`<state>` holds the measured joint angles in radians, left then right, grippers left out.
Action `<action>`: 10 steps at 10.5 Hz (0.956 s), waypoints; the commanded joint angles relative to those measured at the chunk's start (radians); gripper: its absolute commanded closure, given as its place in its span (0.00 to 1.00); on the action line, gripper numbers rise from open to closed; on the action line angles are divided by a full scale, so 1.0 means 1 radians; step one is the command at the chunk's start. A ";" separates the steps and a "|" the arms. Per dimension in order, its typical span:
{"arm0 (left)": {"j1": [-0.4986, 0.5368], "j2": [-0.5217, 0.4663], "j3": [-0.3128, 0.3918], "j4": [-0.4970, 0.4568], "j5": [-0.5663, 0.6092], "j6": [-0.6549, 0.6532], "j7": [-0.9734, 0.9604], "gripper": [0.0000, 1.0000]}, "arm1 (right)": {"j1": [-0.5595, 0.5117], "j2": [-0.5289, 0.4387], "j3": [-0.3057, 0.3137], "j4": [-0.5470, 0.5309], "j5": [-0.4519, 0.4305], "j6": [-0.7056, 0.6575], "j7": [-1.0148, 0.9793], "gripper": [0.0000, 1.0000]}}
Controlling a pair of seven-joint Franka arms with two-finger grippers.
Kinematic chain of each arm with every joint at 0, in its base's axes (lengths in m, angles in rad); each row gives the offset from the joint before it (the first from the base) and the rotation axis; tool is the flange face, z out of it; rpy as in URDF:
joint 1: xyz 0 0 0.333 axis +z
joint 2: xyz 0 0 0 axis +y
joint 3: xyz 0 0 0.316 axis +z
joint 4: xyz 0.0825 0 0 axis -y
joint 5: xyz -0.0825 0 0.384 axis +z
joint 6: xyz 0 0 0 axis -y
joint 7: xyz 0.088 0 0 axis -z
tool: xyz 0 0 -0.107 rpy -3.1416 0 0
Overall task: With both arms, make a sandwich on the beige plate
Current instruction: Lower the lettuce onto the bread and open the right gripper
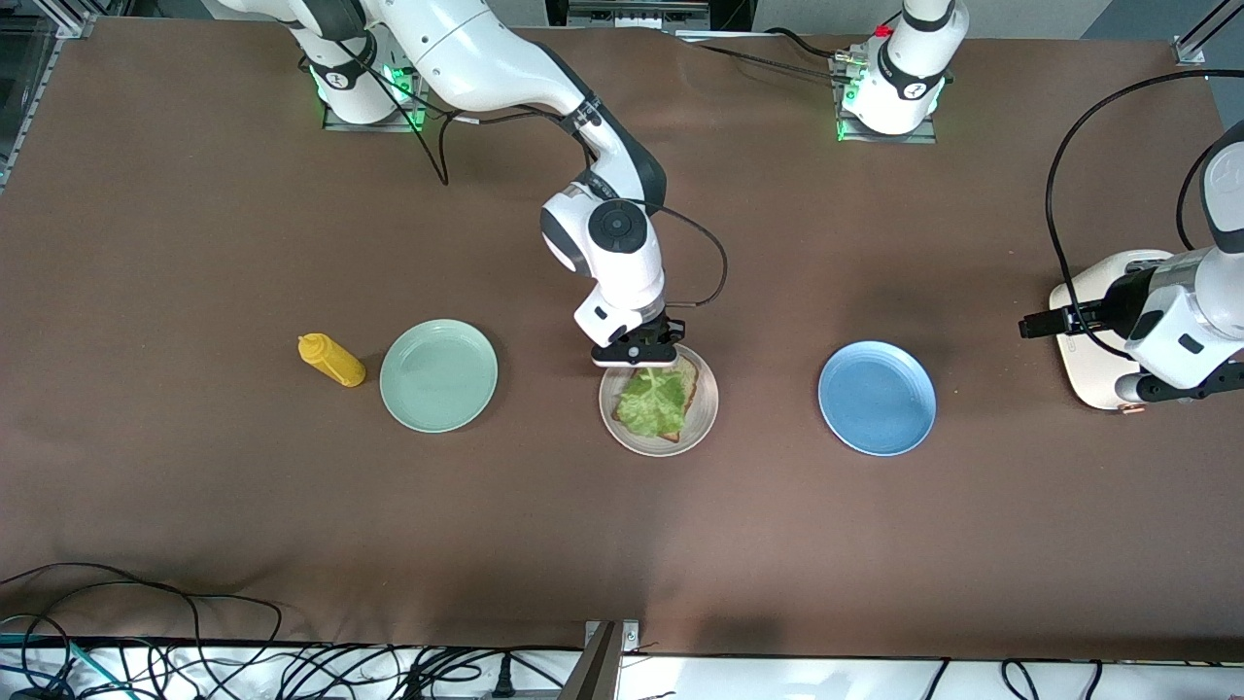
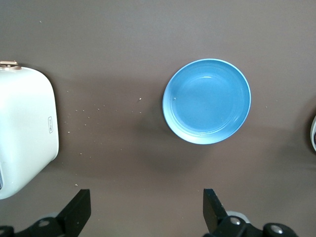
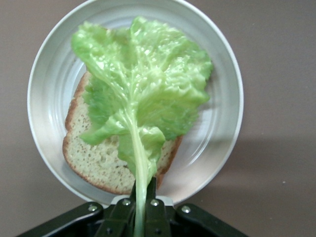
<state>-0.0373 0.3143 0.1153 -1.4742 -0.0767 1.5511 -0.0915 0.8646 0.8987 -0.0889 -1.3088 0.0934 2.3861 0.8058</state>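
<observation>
While the right arm reaches out from its base to the middle of the brown surface [image 1: 194, 506], its right tool [image 3: 142, 202] is clenched on the stem of a ruffled green lettuce leaf [image 3: 143, 94], pinching it between the black fingers [image 3: 153, 207] at the rim of the beige plate [image 1: 702, 420]. Most of the leaf is spread over a single slice of brown bread [image 3: 94, 158] that lies flat on that plate; only the stem runs off the slice and up into the grip. One slice and the leaf are all I can see of the sandwich so far.

Toward the right arm's end of the surface, a mint-green plate [image 1: 438, 375] sits beside the beige one, and a yellow squeeze bottle [image 1: 331, 360] lies on its side just beside the green plate. Toward the left arm's end, a blue plate [image 1: 877, 398] sits with nothing on it, well apart from the beige plate.

Off at that end the left arm waits, held up above a pale, rounded appliance [image 1: 1088, 321] by the edge of the surface. Its left tool [image 2: 148, 210] is released, with both black fingertips [image 2: 79, 210] standing wide apart and nothing between them, over bare surface between the appliance and the blue plate.
</observation>
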 commanded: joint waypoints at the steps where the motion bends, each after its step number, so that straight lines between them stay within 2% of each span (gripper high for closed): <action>1: -0.001 -0.004 0.006 -0.006 -0.002 0.009 0.021 0.00 | 0.001 0.002 0.006 0.011 -0.011 0.007 -0.004 1.00; 4: -0.001 -0.004 0.006 -0.008 -0.001 0.009 0.021 0.00 | 0.011 0.008 0.005 -0.001 -0.007 0.036 0.003 1.00; 5: -0.003 -0.004 0.006 -0.008 -0.001 0.009 0.021 0.00 | 0.011 0.008 0.005 0.000 -0.007 0.041 0.004 0.88; 6: -0.001 -0.004 0.006 -0.008 -0.001 0.009 0.021 0.00 | 0.013 0.008 0.005 -0.003 -0.007 0.062 0.009 0.30; 7: -0.001 -0.004 0.006 -0.008 0.000 0.009 0.021 0.00 | 0.013 0.003 0.005 -0.016 -0.009 0.071 -0.002 0.00; 10: 0.011 -0.004 0.009 -0.008 0.000 0.009 0.018 0.00 | 0.011 -0.017 0.001 -0.021 0.018 0.056 0.000 0.00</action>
<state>-0.0343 0.3144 0.1172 -1.4742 -0.0767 1.5512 -0.0915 0.8746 0.9032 -0.0867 -1.3140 0.0961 2.4354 0.8063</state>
